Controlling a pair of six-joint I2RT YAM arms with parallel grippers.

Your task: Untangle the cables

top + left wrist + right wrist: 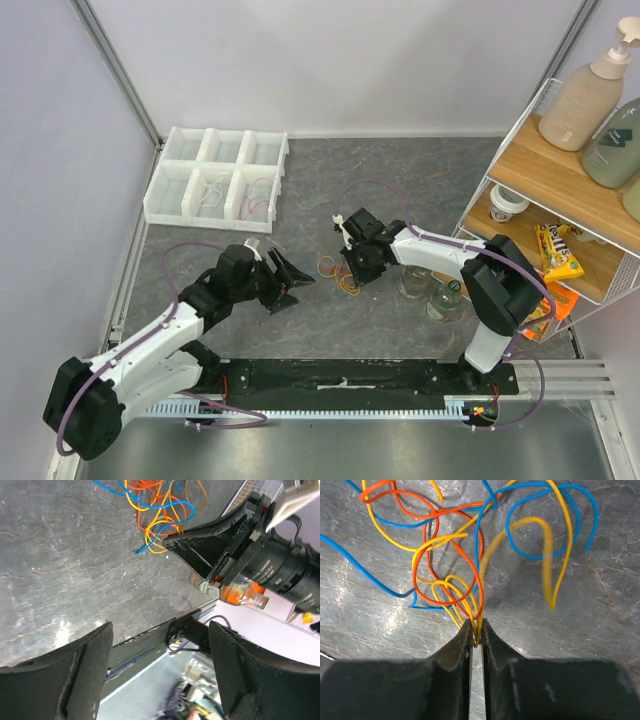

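The cables (445,555) are a tangle of thin orange, yellow and blue loops lying on the grey mat (330,320), and they show small in the top view as the cables (335,270). My right gripper (477,627) is shut on yellow and orange strands at the tangle's near edge, pinched between its tips. Seen from above, the right gripper (352,272) sits at the right side of the pile. My left gripper (160,630) is open and holds nothing. The left gripper (290,283) hangs left of the pile, apart from it, with the cables (160,515) ahead of it.
A white compartment tray (215,175) with a few loops in it stands at the back left. Two small glass bottles (445,300) stand beside the right arm. A wire shelf (560,200) with bottles and snack packs fills the right side.
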